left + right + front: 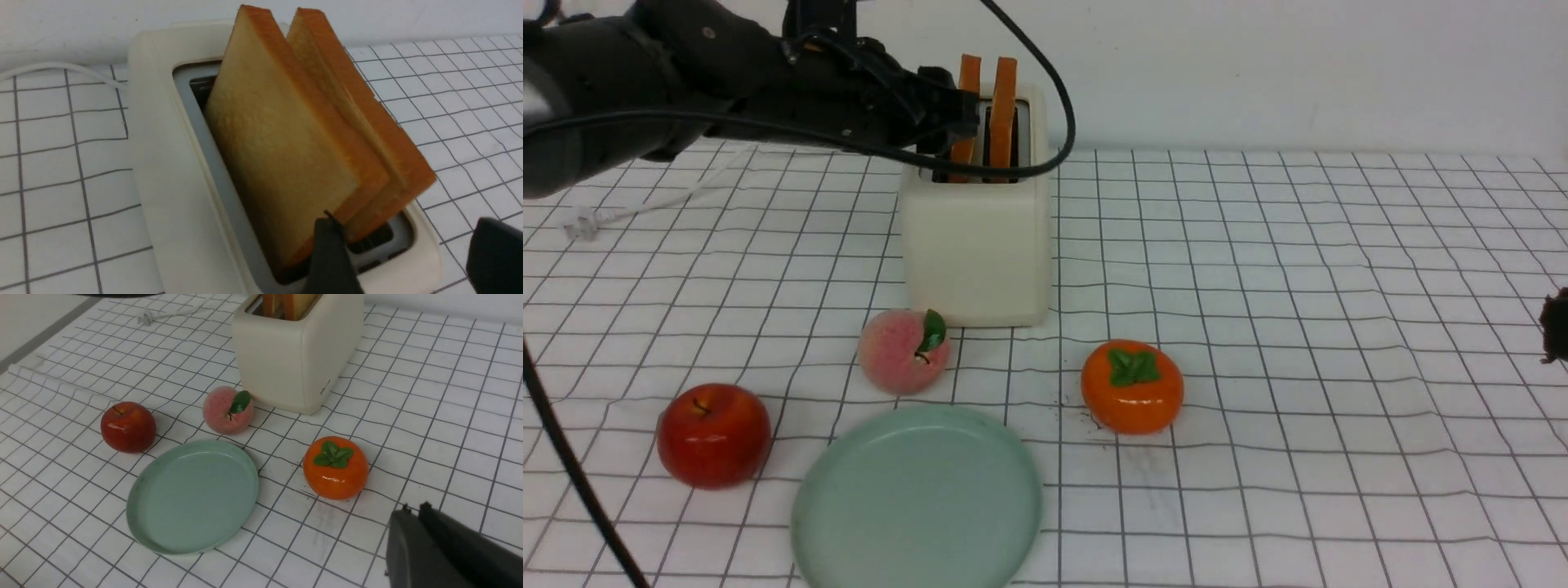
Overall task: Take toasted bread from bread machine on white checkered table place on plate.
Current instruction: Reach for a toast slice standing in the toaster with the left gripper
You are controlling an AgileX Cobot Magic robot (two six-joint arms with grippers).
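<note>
Toast unplated, plate bare

Both slices of toast [278,122] sat in the toaster [976,253] near the table's [1298,286] far edge, so both needed moving to the plate [915,498]. Left gripper [408,221] was spread wide, right gripper [414,510] pinched shut.

Toast [1002,114] stands in the toaster [976,253], beyond the peach [903,351], with the near plate [916,498] between apple [714,436] on the left and persimmon [1132,387] farther right.
</note>
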